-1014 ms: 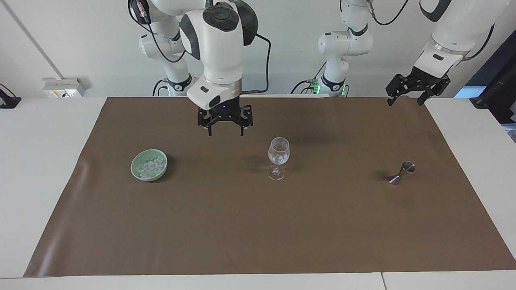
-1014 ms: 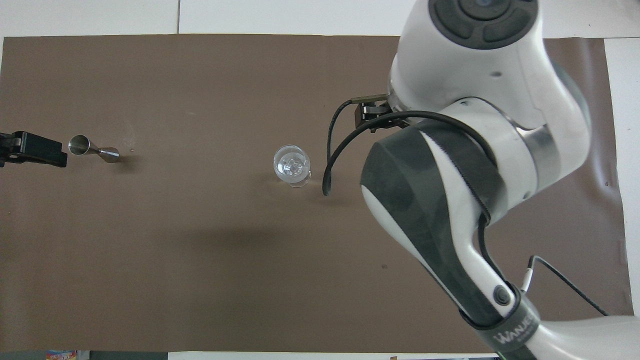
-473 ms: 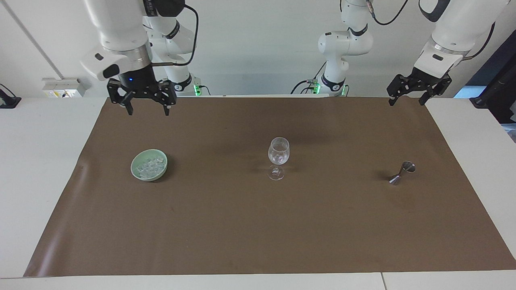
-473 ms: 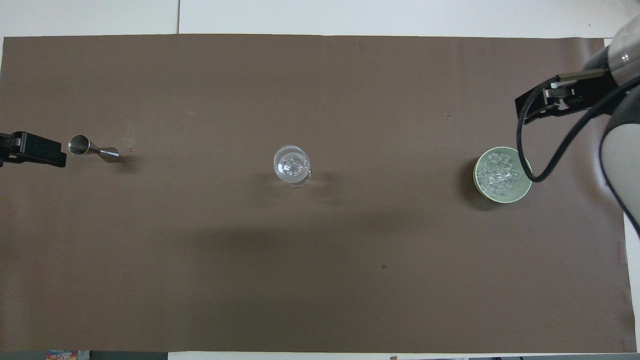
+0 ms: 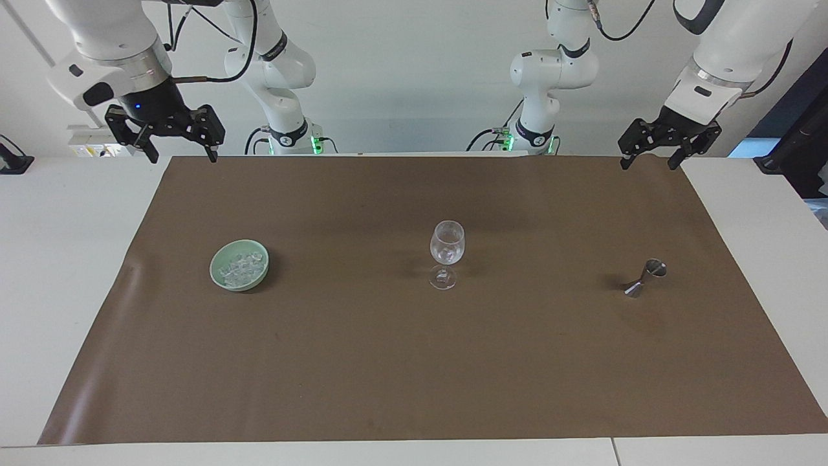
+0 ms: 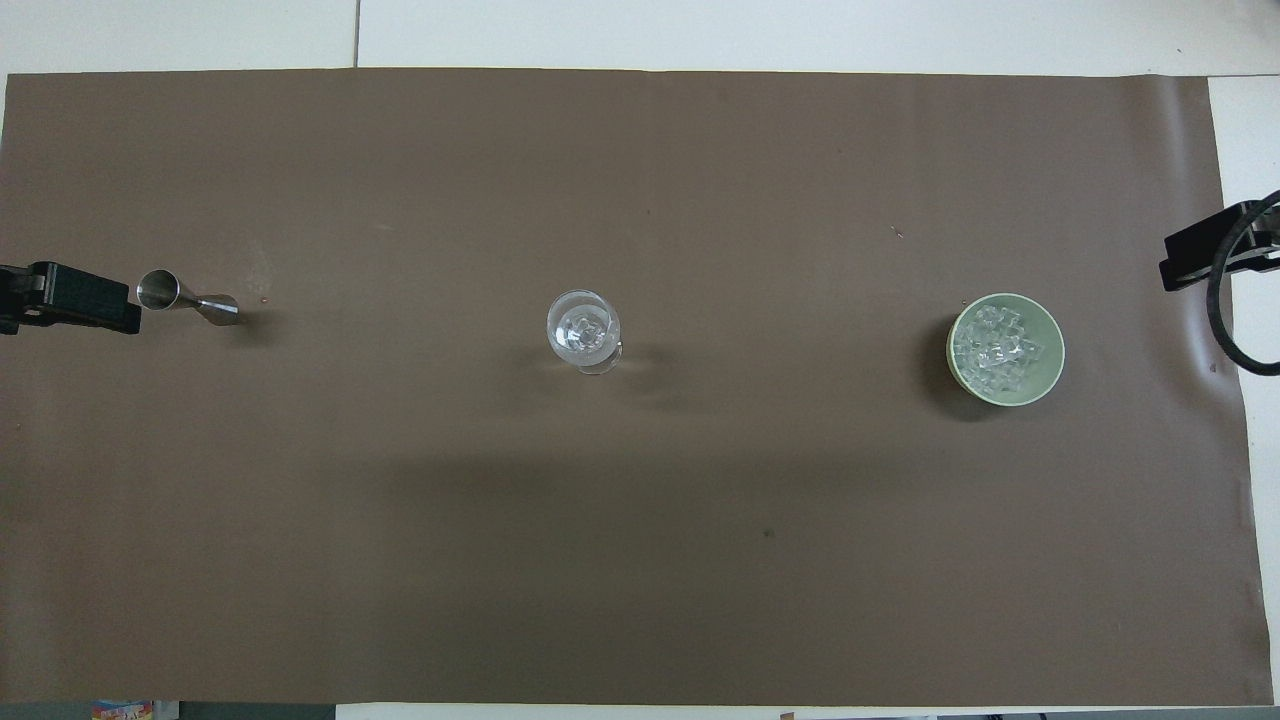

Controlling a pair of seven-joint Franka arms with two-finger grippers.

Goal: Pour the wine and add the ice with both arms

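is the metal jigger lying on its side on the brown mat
No, the jigger stands upright on the brown mat, toward the left arm's end of the table.

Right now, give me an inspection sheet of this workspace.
Surface: brown mat over a white table.
Job's things: ice in the green bowl; wine glass upright mid-mat; metal jigger standing upright.
Clutter: nothing seen.
Grippers: right gripper raised over the mat's corner, jaws open, empty; left gripper likewise.
Cables: black, along the arms.
Surroundings: white wall, a wall box.
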